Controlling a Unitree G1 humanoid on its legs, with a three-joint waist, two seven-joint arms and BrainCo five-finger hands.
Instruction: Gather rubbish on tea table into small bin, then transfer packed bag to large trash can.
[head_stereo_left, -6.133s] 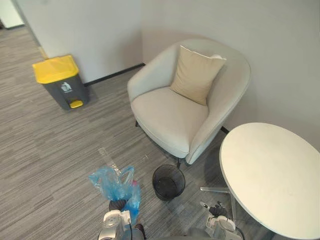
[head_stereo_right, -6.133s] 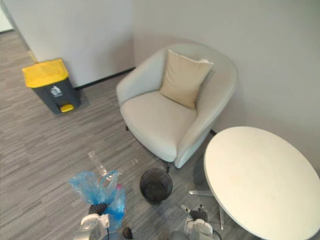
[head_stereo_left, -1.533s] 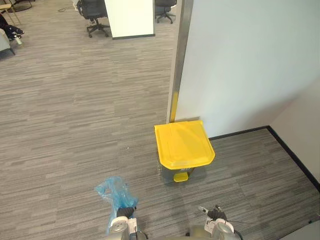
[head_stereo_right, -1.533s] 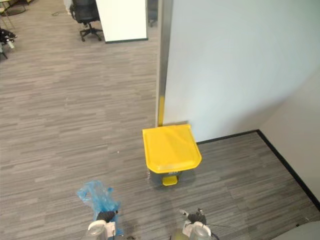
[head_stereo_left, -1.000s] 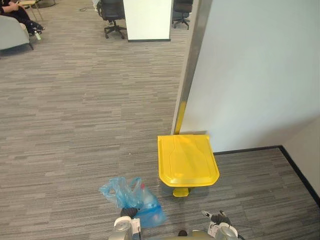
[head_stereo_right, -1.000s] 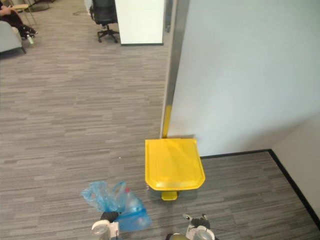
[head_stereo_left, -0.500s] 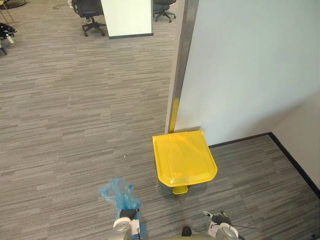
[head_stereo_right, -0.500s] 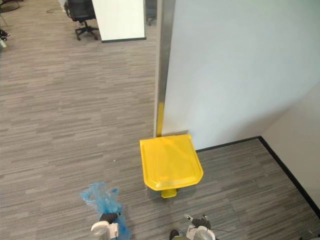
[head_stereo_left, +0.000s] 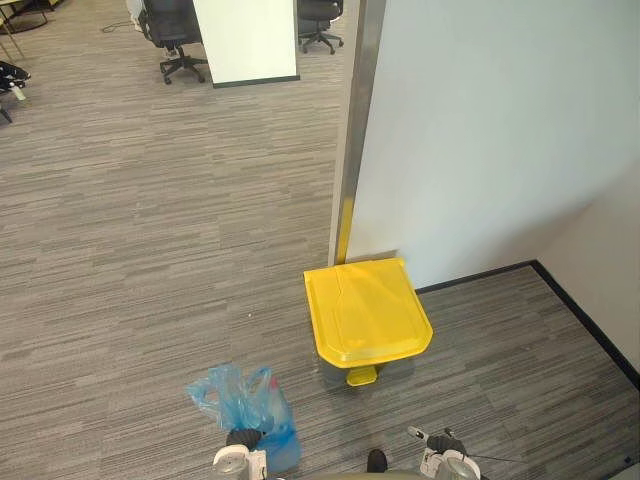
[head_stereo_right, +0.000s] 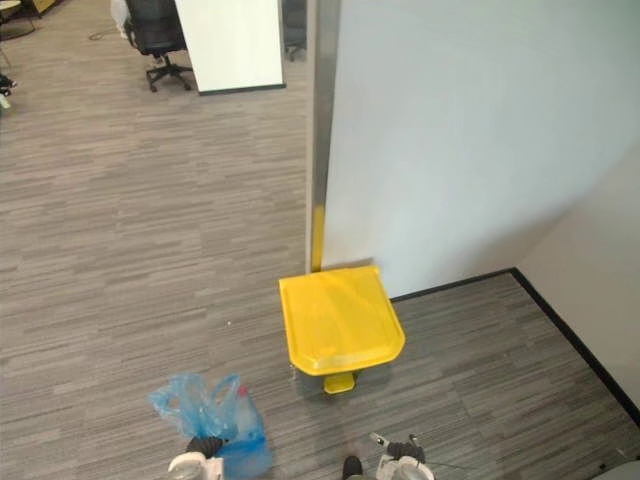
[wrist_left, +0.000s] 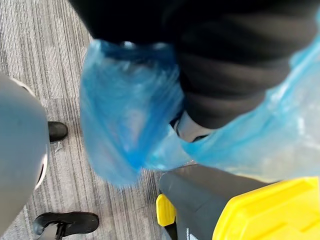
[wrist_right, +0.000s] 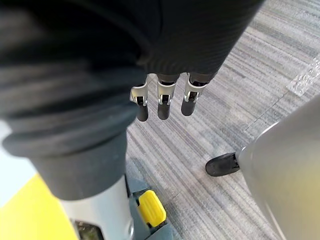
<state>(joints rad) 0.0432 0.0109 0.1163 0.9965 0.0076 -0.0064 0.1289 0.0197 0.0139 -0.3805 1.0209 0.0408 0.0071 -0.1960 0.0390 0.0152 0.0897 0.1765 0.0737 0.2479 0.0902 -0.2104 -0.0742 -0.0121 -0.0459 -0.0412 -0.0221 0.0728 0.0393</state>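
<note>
Fingers of our right hand hanging straight and apart, our left hand clutching the blue bag, yellow-lidded trash can near it.

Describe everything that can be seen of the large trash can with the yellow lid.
The large trash can has a bright yellow lid on a dark grey body. Both look like plastic. A small yellow foot pedal sits at its front base. The lid is shut. The can stands upright on the grey carpet floor, its back close to the white wall, beside a metal post. Nothing but the floor touches it. The blue bag hangs apart, to its left.
</note>
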